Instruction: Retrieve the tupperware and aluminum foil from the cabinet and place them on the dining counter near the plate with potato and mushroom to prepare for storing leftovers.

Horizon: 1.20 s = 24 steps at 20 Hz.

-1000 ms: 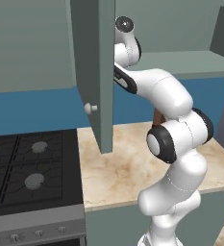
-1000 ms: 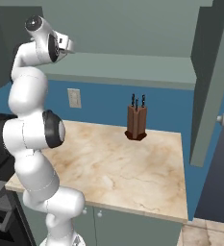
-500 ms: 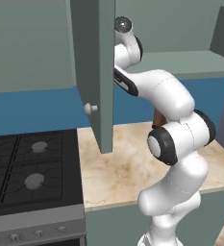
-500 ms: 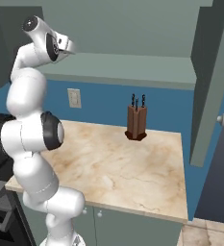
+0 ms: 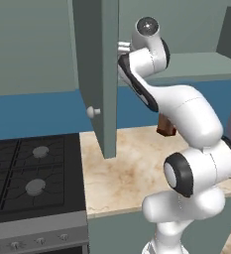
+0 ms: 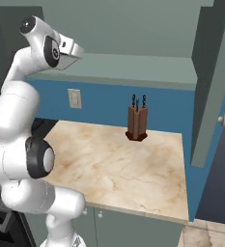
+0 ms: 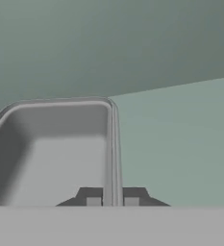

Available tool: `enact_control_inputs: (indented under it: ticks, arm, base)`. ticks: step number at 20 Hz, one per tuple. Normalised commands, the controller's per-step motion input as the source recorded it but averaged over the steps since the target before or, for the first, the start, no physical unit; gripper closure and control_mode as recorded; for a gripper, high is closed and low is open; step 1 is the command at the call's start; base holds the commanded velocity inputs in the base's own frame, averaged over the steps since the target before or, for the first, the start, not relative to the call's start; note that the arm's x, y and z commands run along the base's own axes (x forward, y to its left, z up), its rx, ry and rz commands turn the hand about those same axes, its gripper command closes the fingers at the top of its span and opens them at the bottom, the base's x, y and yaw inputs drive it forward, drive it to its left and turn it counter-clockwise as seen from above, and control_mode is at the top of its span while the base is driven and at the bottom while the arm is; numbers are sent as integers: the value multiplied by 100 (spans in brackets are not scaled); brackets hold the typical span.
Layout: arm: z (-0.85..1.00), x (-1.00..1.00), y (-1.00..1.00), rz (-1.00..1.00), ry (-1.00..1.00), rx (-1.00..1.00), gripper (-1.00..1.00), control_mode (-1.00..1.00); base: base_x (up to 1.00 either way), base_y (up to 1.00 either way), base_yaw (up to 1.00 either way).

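In the hand view the tupperware [image 7: 51,149], a shallow grey translucent tub with a flared rim, lies on the pale green shelf [image 7: 180,144] of the cabinet. My gripper [image 7: 112,199] is shut on the tub's right wall, one dark fingertip [image 7: 93,197] inside and the other outside. From the right base view my hand [image 6: 70,50] reaches up over the cabinet shelf [image 6: 133,65]. The open cabinet door [image 5: 94,74] hides the hand's end in the left base view. The aluminum foil, dining counter and plate are out of view.
A brown knife block [image 6: 137,123] stands at the back of the marbled worktop [image 6: 123,169]. A black stove [image 5: 32,173] lies to the left. A second open cabinet door [image 6: 213,82] hangs at the right. A wall outlet [image 6: 75,98] sits on the blue backsplash.
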Motion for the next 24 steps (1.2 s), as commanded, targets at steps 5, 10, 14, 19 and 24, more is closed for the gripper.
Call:
enact_control_inputs:
  ticks: [5, 10, 14, 19, 24]
  arm:
    - [0, -100, -66, 0, 0, 0, 100, -100]
    - [0, -100, -39, 0, 0, 0, 100, -100]
    - [0, -100, -25, 0, 0, 0, 100, -100]
    - [-1, -100, -10, 0, 9, 0, 100, -100]
    - [-19, -100, -1, 0, 24, 0, 100, -100]
  base:
    - [0, 0, 0]
    - [0, 0, 0]
    - [0, 0, 0]
    - [0, 0, 0]
    - [0, 0, 0]
